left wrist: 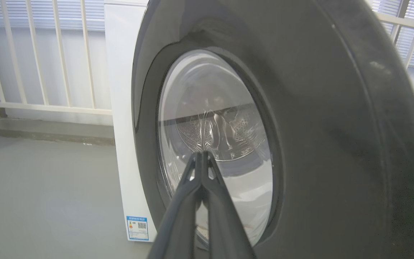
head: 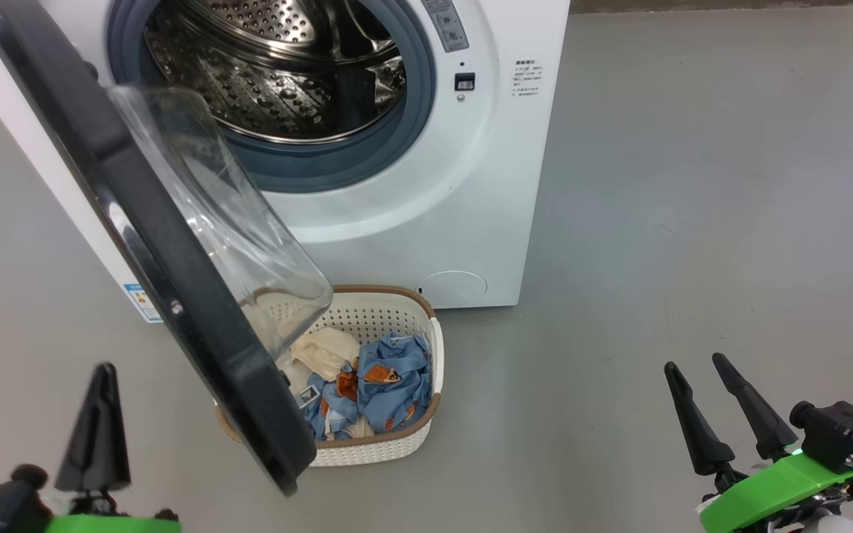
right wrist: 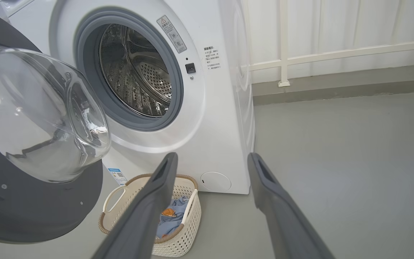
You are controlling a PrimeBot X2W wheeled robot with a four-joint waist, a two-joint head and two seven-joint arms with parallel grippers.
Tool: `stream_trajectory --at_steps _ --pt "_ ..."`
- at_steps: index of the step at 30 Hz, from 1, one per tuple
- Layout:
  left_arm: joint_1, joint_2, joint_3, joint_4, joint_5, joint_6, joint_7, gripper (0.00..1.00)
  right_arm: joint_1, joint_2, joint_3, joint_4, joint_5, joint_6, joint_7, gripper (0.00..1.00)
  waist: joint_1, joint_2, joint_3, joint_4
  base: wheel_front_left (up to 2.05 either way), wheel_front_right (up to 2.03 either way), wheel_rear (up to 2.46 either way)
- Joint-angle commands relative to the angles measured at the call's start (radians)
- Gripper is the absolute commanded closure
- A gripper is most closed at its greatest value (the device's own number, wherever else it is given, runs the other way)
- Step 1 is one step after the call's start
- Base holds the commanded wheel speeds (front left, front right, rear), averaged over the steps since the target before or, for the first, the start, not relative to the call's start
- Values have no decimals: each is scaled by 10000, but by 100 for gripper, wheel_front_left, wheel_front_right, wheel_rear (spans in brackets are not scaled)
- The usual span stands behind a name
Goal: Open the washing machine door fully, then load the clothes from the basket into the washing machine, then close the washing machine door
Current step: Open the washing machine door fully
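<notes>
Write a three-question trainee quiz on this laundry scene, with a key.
1. True or false: the left tool is shut, with nothing between its fingers.
2. Where do the light blue printed clothes lie? A) in the steel perforated drum B) in the cream-white perforated plastic basket C) on the grey floor
3. Fill in: the large round glossy black door of the washing machine stands ____.
Key: 1 true; 2 B; 3 open.
</notes>
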Motion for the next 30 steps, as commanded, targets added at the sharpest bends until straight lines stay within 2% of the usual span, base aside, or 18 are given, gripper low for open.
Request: stream_trajectory --at_steps 1,5,9,13,14,17,22,25,30 --pt "-481 170 397 -515 193 82 -80 100 -263 -151 238 -187 51 16 -120 0 0 0 0 19 0 0 0" --pt "-617 197 586 -2024 475 174 -80 100 -289 -162 254 -173 68 16 -120 0 0 0 0 77 0 0 0" --pt "-817 200 340 -3822 750 151 -80 100 -301 -145 271 -161 72 16 -120 0 0 0 -27 132 0 0 0" --pt "-943 208 -460 -5118 835 68 111 100 -319 -118 324 -151 94 16 -120 0 0 0 -79 160 0 0 0" --pt "-948 188 -1159 -5456 795 20 410 100 -313 -98 342 -138 108 16 -120 0 0 0 -102 173 0 0 0" --pt "-873 158 -2407 -5471 654 -37 817 100 -342 -55 403 -128 133 16 -120 0 0 0 -89 154 0 0 0" --pt "-637 65 -3600 -4670 254 -60 1185 100 -411 24 533 -131 147 16 -120 0 0 0 -26 54 0 0 0" --pt "-511 30 -4039 -4093 40 -65 1306 100 -456 42 587 -128 180 16 -120 0 0 0 36 -34 0 0 0" --pt "-353 3 -4142 -3336 -162 16 1288 100 -474 42 589 -117 211 16 -120 0 0 0 88 -119 0 0 0"
